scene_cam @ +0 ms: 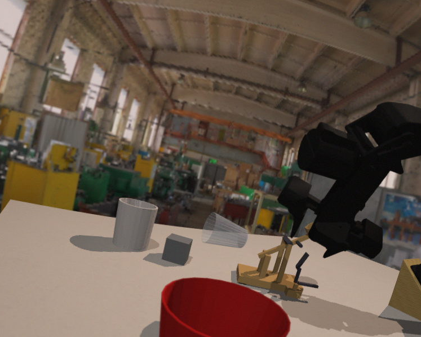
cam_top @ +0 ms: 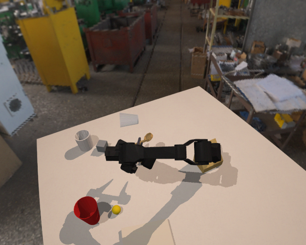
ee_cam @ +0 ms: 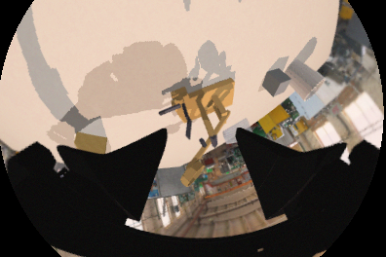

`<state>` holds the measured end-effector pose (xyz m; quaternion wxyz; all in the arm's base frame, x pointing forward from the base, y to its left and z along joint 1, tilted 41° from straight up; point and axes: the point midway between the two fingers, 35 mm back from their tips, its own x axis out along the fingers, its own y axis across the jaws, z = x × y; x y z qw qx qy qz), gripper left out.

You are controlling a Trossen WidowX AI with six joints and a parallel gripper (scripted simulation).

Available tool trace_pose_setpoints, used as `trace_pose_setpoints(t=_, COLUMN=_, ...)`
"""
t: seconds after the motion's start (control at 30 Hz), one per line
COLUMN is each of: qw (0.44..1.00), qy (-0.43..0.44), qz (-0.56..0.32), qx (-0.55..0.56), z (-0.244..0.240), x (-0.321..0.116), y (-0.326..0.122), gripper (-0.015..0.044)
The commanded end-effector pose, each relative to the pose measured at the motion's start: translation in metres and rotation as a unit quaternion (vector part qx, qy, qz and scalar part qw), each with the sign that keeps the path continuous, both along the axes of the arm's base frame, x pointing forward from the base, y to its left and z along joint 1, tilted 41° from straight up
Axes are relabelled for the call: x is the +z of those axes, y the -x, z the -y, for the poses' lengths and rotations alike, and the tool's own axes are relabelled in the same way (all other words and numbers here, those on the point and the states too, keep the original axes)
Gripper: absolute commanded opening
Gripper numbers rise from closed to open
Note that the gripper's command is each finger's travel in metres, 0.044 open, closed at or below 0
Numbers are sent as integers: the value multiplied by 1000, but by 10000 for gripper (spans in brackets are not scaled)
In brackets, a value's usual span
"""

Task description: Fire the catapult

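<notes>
The wooden catapult (scene_cam: 248, 273) (ee_cam: 226, 93) stands on the table with its throwing arm raised. No ball shows in its spoon (cam_top: 148, 137) (ee_cam: 193, 173). The white mug (cam_top: 87, 143) (scene_cam: 134, 225) (ee_cam: 304, 80) stands upright beyond the grey cube; the bottom of its inside is hidden. A yellow ball (cam_top: 116, 209) lies on the table beside the red cup. My gripper (scene_cam: 309, 246) (ee_cam: 201, 132) is open and empty, above the table near the spoon end of the catapult. In the top view the arm covers most of the catapult.
The grey cube (cam_top: 102, 145) (scene_cam: 177, 249) (ee_cam: 276, 82) stands between mug and catapult. A clear ribbed cup (cam_top: 128, 119) (scene_cam: 225, 231) lies on its side near the far edge. The red cup (cam_top: 91, 213) (scene_cam: 221, 308) is upright. A wooden block (cam_top: 209, 167) (scene_cam: 406, 289) (ee_cam: 92, 143) sits by the arm.
</notes>
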<state>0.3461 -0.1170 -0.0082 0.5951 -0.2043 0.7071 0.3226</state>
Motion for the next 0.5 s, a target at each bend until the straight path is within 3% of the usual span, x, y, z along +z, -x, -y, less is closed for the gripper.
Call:
trace_pose_setpoints(t=0.0, qw=997, qy=0, qz=26, qx=-71, z=15, x=-7, y=-17, gripper=440)
trace_pose_setpoints(t=0.47, qw=950, qy=-13, qz=104, qx=-293, z=75, x=-25, y=-63, gripper=440)
